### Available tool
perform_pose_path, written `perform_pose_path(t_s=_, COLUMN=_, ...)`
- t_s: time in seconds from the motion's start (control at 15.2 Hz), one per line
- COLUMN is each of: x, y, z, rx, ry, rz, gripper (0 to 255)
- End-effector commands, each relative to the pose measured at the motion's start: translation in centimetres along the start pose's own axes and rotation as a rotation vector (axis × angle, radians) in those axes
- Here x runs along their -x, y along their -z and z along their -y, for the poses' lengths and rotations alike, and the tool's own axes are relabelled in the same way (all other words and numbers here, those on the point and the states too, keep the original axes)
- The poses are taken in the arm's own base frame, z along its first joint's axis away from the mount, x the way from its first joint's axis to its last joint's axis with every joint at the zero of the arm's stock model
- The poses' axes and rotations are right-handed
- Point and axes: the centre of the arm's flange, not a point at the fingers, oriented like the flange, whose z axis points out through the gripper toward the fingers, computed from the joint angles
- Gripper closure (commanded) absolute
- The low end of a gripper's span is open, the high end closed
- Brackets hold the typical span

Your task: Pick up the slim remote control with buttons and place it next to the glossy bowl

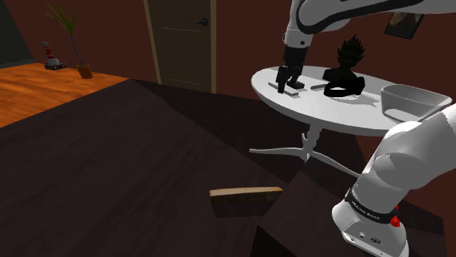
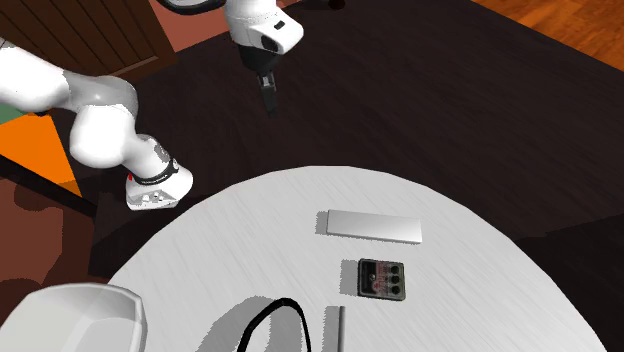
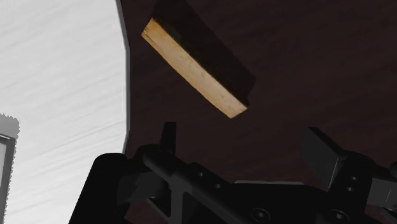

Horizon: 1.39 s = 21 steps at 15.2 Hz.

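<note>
A slim, flat grey remote [image 2: 370, 226] lies on the round white table [image 2: 480, 300]; I can make out no buttons on it. Just beside it sits a small dark box with reddish buttons [image 2: 383, 280]. The glossy pale bowl [image 2: 70, 315] stands at the table's opposite side, seen at the shoulder view's right [image 1: 409, 101]. My black gripper [image 2: 267, 95] hangs open and holds nothing, above and off the table's rim, near the remote's side. In the wrist view the gripper [image 3: 248, 149] shows its fingers well apart over the dark floor, the table's edge [image 3: 57, 83] beside them.
A black spiky figurine [image 1: 345, 58] with a black loop [image 2: 262, 322] stands between remote and bowl, a thin grey stick [image 2: 340, 330] near it. A wooden block [image 1: 245, 201] lies on the dark floor below. A door [image 1: 183, 44] and a potted plant [image 1: 77, 44] stand far back.
</note>
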Motion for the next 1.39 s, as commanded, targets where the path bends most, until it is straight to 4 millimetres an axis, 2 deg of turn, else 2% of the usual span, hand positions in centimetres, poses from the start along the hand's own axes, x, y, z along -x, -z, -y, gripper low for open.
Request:
perform_pose_path(t_s=0.0, x=-1.5, y=-0.6, z=-2.5, rx=0.001, ry=-0.011, rz=0.001, gripper=0)
perform_pose_path(t_s=1.32, x=-14.4, y=-6.7, z=-24.8, rx=-0.001, ry=-0.128, rz=0.009, gripper=0)
